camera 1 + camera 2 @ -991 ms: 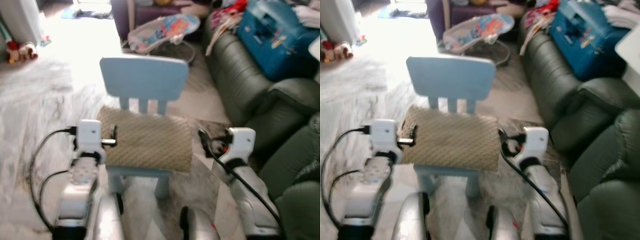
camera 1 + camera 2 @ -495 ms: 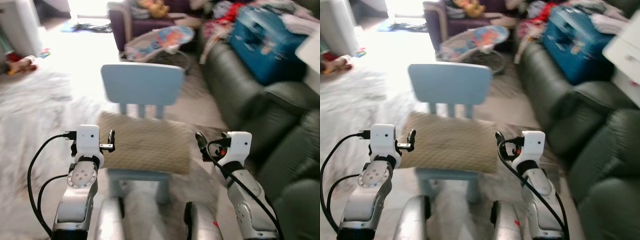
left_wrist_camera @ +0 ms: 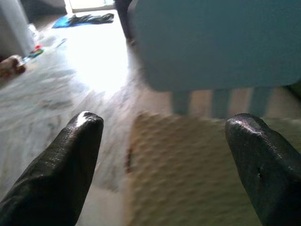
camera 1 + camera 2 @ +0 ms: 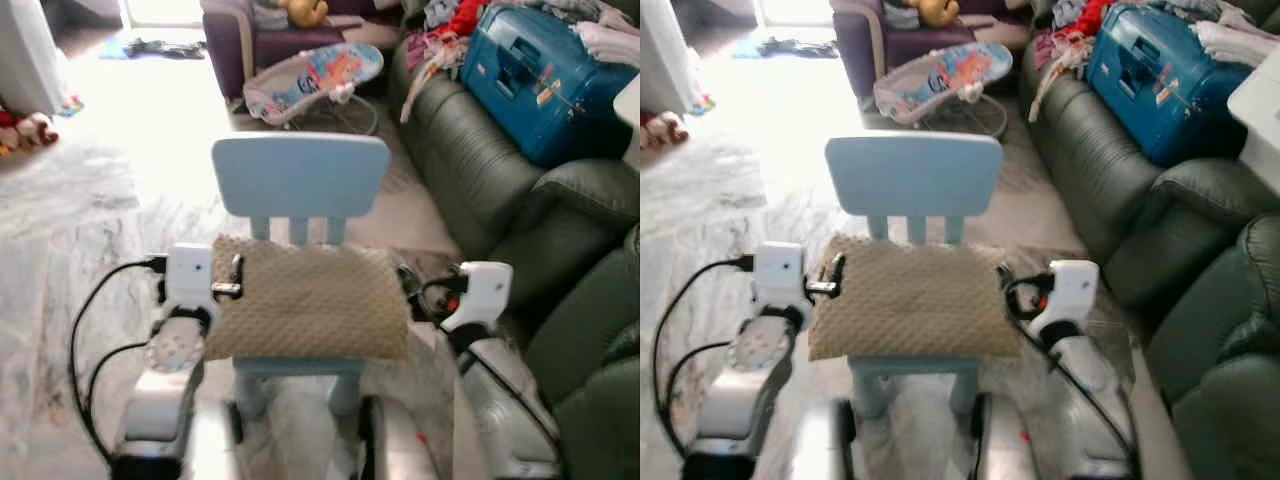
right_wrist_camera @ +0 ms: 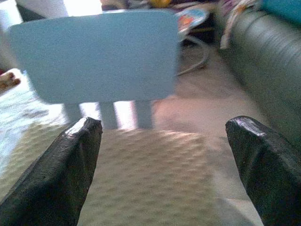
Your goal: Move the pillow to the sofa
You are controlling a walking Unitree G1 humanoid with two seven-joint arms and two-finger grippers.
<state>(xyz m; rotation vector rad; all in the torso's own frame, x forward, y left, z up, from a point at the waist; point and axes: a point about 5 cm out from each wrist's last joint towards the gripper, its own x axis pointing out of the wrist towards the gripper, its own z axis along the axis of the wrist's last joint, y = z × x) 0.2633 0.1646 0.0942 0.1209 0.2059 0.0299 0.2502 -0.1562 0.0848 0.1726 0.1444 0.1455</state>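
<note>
Both grippers flank the pillow (image 4: 308,302) at seat height. On the pillow's left edge, the left gripper (image 3: 164,155) has its two black fingers (image 3: 70,160) spread wide apart, with nothing between them; through the gap its wrist camera sees the pillow's far left corner and the pale floor (image 3: 70,80) beside it. On the opposite edge, the right gripper (image 5: 162,162) is likewise spread open and holds nothing, its fingers (image 5: 61,165) framing the bumpy top of the pillow. From the head cameras, each gripper sits just beside its end of the pillow; whether either one touches the fabric cannot be told.

That beige, textured pillow lies flat on the seat of a small light-blue chair (image 4: 300,178), its far edge against the slats under the chair's back and its near edge overhanging the front of the seat. The chair stands on a pale marbled floor, facing the robot.

To the robot's right runs a dark green leather sofa (image 4: 470,160), well apart from the pillow. A blue suitcase (image 4: 545,75) rests on the sofa's far cushions, with a heap of clothes (image 4: 450,30) next to it. Beyond the chair a baby bouncer (image 4: 315,80) with a bright patterned seat sits on the floor, and behind it a purple armchair (image 4: 250,35) holds a soft toy.
</note>
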